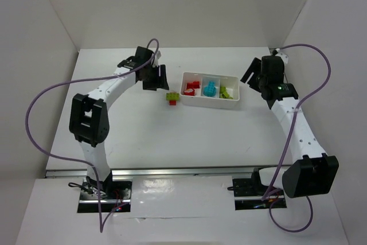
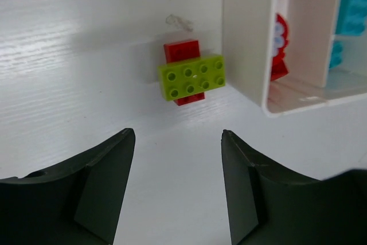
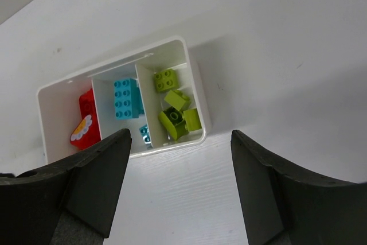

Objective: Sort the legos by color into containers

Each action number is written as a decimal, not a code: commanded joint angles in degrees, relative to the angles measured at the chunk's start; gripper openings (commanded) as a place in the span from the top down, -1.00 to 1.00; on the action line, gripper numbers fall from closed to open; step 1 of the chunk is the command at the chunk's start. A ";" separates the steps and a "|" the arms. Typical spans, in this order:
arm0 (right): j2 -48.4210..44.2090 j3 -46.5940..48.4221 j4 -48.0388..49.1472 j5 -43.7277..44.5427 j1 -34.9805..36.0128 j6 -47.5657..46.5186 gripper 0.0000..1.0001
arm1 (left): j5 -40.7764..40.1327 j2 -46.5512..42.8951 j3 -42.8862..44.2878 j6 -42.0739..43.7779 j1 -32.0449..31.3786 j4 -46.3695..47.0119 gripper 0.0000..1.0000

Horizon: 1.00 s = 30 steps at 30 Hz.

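Observation:
The white three-compartment tray [image 1: 233, 100] sits at the table's middle back. It holds red bricks [image 1: 191, 88] on the left, cyan bricks [image 1: 210, 89] in the middle and yellow-green bricks [image 1: 227, 91] on the right. A yellow-green brick stacked across a red brick [image 1: 172, 98] lies on the table just left of the tray. My left gripper [image 1: 159, 78] is open and empty, hovering a little behind and left of that stack. In the left wrist view the stack [image 2: 192, 77] lies ahead of the open gripper [image 2: 178, 136]. My right gripper [image 1: 252, 74] is open and empty, to the right of the tray.
The tray's white wall [image 2: 243, 38] stands right beside the stacked brick. In the right wrist view the tray [image 3: 198, 93] lies ahead of the open gripper [image 3: 181, 136], with red [image 3: 87, 110], cyan [image 3: 126, 97] and green bricks [image 3: 175, 117] inside. White walls enclose the table.

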 commanded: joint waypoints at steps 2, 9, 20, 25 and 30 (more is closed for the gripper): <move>0.89 2.63 2.77 -0.90 1.62 -0.26 -0.55 | 1.14 3.88 1.77 -1.71 -0.57 1.02 -0.43; 2.47 3.16 2.25 -0.90 3.20 -0.26 -0.55 | -0.43 9.95 4.93 -6.02 -0.57 4.36 -0.43; 4.23 3.16 1.63 -0.90 4.78 -0.26 -0.55 | -5.62 16.20 10.11 -10.59 -1.18 5.95 -0.49; 4.23 3.16 1.63 -0.90 5.31 -0.26 -0.55 | -8.52 15.50 8.02 -11.12 -1.71 4.81 -0.43; 4.23 3.16 1.63 -0.90 5.31 -0.26 -0.55 | -12.47 11.73 2.31 -11.12 -1.71 1.91 -0.38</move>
